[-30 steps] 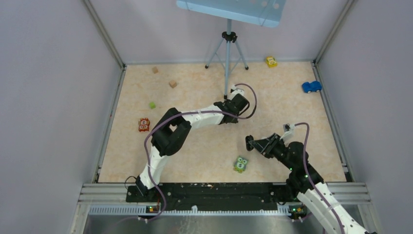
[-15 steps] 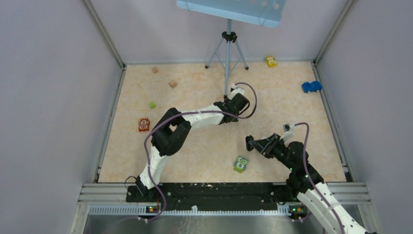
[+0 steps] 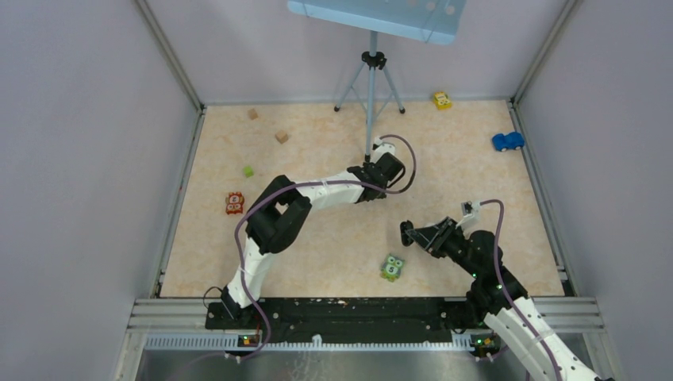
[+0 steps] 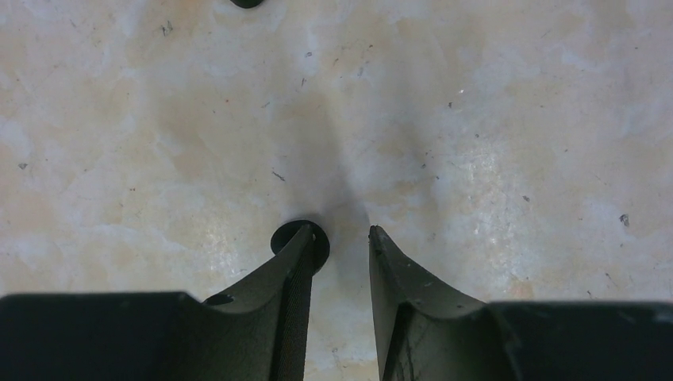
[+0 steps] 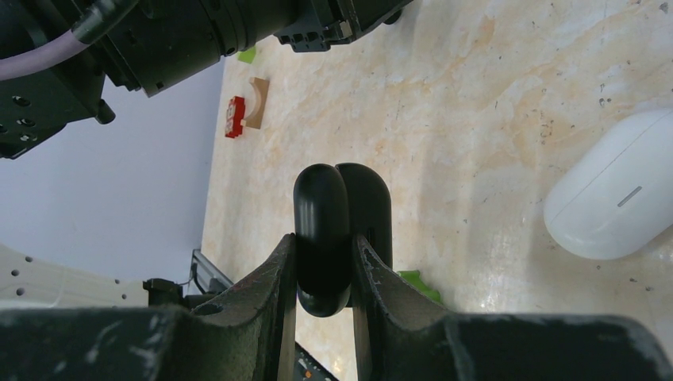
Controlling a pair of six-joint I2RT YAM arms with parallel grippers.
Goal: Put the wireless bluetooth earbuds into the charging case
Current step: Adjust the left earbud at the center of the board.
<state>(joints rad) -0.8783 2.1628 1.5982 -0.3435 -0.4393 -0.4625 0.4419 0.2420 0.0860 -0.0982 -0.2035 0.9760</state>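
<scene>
A small round black earbud (image 4: 298,236) lies on the pale marbled tabletop (image 4: 476,119). It touches one fingertip of the left gripper (image 4: 341,234), the one on the left of the wrist view, and is half hidden behind it. The bud is not in the gap: the jaws stand narrowly apart over bare table with nothing between them, so it sits just to one side of the pincer's line. I judge that the coming move turns on sliding this gripper sideways until the bud is centred between the fingers, then closing. The bud shows only as a round disc, so its long axis cannot be told. The left arm is plainly the nearer. A second dark shape at the top edge of that view is too cut off to name.

The right gripper (image 5: 324,242) is clamped on a black pebble-shaped charging case (image 5: 341,198), apart from the bud. Two rounded halves show side by side, but their insides face away, so what the case holds cannot be seen. Near it a smooth white pebble-shaped case (image 5: 615,210) lies closed on the table, its contents hidden
</scene>
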